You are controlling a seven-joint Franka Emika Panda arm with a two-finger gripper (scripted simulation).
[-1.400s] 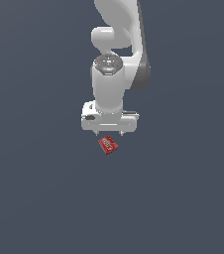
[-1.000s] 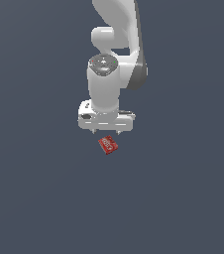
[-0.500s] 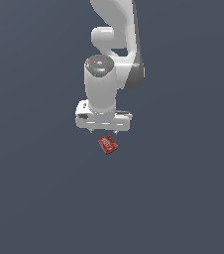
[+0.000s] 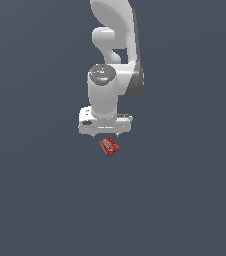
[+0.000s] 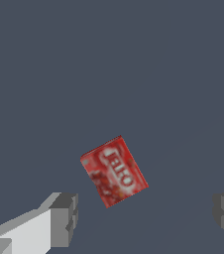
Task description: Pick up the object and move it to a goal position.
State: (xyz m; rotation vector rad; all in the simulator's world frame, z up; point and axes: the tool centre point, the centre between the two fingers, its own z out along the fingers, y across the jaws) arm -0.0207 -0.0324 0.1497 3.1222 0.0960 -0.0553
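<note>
Wrist view: red box [image 5: 114, 171] lies flat, untouched, ahead of end effector [image 5: 146, 216], fingers spread wide.

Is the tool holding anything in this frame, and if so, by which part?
Nothing is held. The tool is open, its fingers wide apart, and the red box lies on the floor clear of them.

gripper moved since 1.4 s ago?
Yes. The gripper has drifted slightly toward the exterior view's left relative to the red box, which has stayed put.

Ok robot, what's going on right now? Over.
Tool open, empty, above the box. Red Jell-O box lying flat, not gripped. Nothing in the way.
</note>
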